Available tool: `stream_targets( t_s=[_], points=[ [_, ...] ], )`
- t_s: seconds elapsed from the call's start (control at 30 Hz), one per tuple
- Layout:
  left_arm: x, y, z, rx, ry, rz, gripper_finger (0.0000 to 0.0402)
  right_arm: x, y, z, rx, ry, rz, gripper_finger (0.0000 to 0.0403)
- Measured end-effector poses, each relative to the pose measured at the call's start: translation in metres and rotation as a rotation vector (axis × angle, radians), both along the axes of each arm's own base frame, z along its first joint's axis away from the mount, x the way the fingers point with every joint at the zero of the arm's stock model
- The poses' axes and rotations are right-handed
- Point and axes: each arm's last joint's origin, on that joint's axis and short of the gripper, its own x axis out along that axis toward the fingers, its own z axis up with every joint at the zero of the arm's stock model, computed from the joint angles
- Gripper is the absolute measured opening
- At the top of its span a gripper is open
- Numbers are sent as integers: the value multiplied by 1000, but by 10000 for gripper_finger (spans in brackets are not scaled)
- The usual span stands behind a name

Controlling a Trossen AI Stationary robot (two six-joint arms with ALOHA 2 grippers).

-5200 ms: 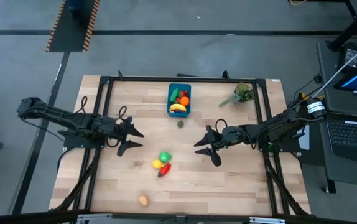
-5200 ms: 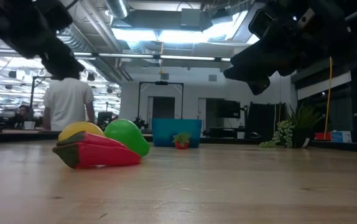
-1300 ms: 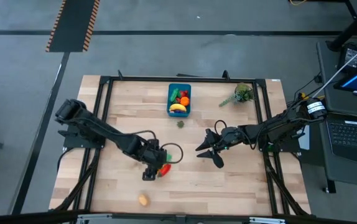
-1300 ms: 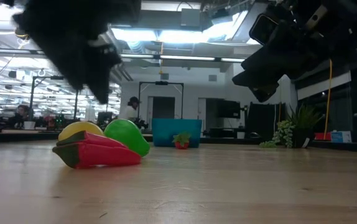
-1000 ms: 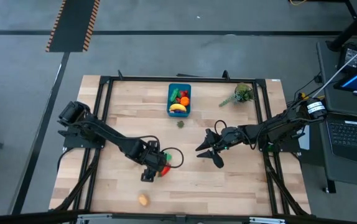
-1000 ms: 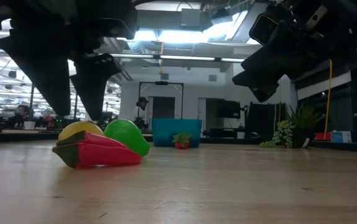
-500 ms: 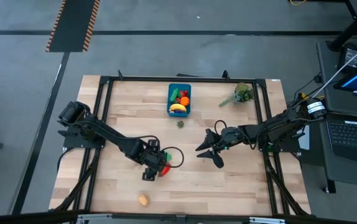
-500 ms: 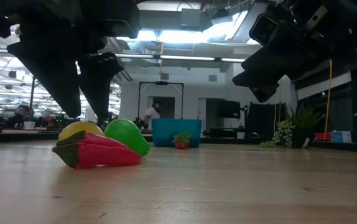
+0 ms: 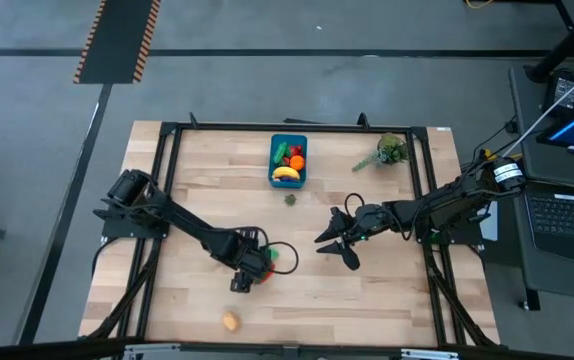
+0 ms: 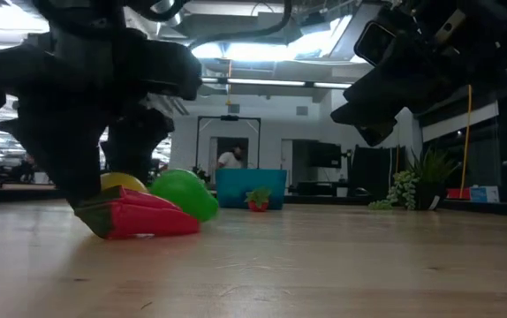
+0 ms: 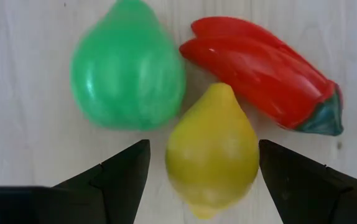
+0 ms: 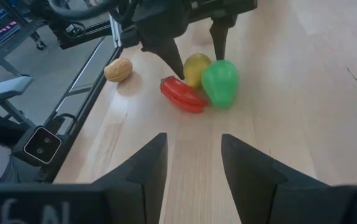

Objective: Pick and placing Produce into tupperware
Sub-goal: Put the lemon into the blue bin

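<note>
Left gripper (image 11: 203,165) wide open astride yellow lemon (image 11: 211,148), apparently not touching; right gripper (image 9: 331,243) partly open, empty.

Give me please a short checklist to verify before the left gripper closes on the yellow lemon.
1. Left gripper open: ok.
2. Yellow lemon between its fingers: ok.
3. Neighbours clear of the grasp: not ok; green pear and red pepper press against the lemon.
4. Fingers low enough beside the lemon: cannot tell.
5. Right gripper away from the pile: ok.
6. Room left in the tupperware: cannot tell.
</note>
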Motion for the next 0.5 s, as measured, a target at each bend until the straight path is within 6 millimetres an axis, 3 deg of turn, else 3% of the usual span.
stream_targets(
  t_s=[0.5],
  points=[
    [5, -2, 0, -21, -45, -3, 289, 0, 0, 0, 0, 0, -1, 153]
  ],
)
